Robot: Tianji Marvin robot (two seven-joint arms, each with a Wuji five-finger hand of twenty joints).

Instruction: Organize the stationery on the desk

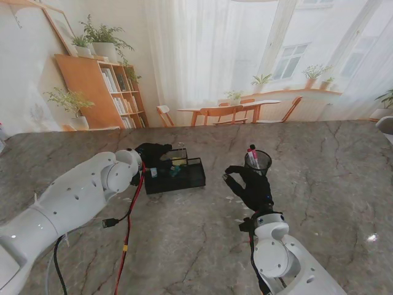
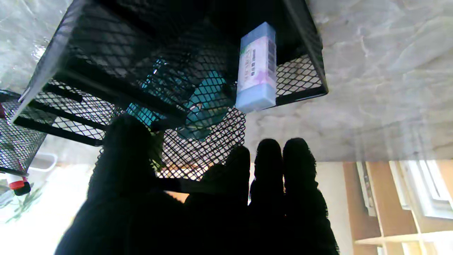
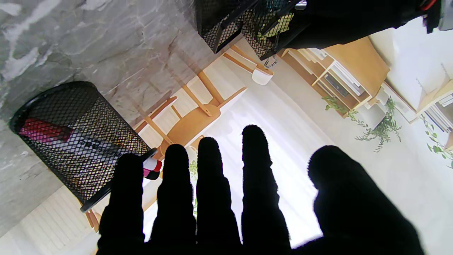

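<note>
On the grey marbled desk (image 1: 184, 246) a black mesh organizer tray (image 1: 184, 175) sits left of centre, and a round black mesh pen cup (image 1: 258, 161) stands upright to its right, well apart from it. The left hand (image 1: 150, 153), gloved in black, hovers over the far left part of the tray; in the left wrist view its fingers (image 2: 269, 166) lie close together beside the thumb at the tray's mesh wall, and I cannot tell whether they grip anything or simply rest there. In that same view a pale blue and white eraser (image 2: 256, 67) in a printed sleeve leans against the inner wall of one compartment, and a teal object (image 2: 208, 102) lies in the neighbouring compartment, partly hidden by mesh. The right hand (image 1: 249, 184) hangs just nearer to me than the pen cup, palm down, with its fingers (image 3: 212, 184) spread apart and holding nothing, as the right wrist view shows. Markers (image 1: 251, 155) with red and black caps stand inside the cup, their tips poking over the rim. A red cable (image 1: 130, 215) and a black cable (image 1: 116, 221) trail from the left arm across the desk toward me
</note>
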